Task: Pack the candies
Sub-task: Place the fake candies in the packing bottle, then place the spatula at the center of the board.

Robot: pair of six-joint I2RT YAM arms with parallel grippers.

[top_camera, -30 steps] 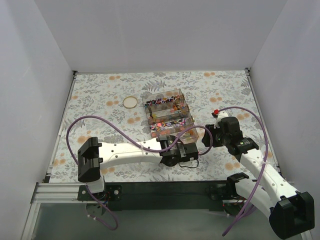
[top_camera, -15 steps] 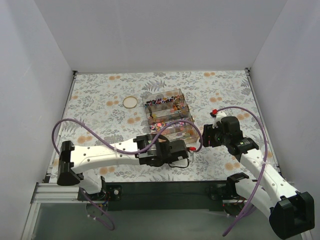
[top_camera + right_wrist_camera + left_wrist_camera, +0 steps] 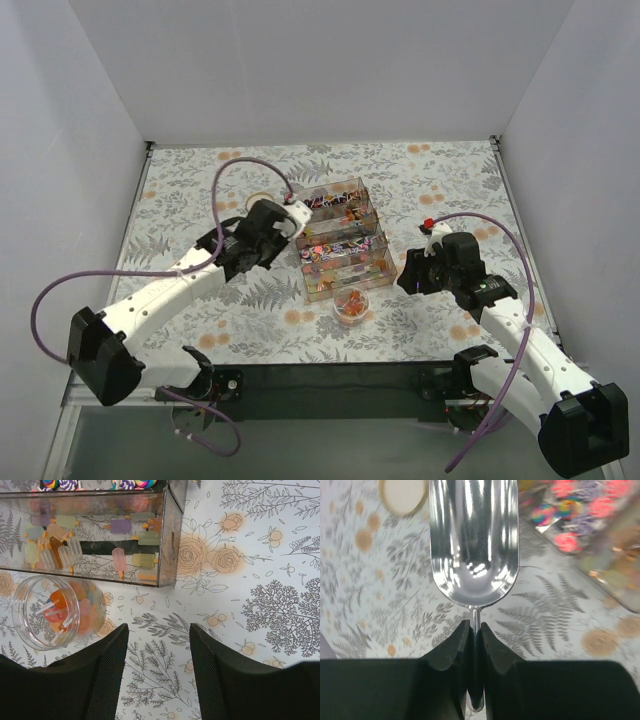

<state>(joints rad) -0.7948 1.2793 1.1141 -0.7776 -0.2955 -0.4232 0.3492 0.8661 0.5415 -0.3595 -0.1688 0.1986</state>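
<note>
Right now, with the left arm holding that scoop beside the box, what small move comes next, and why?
Probably set the scoop down and let go of it. The left gripper is shut on its handle, its bowl is empty, and the jar already has candies in it.

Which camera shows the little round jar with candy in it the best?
The right wrist view: the jar is close, and orange candies show through it. The top view shows the jar tiny. The left wrist view misses it.

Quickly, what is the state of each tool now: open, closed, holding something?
Left tool: closed on the handle of the metal scoop.
Right tool: open, holding nothing.
</note>
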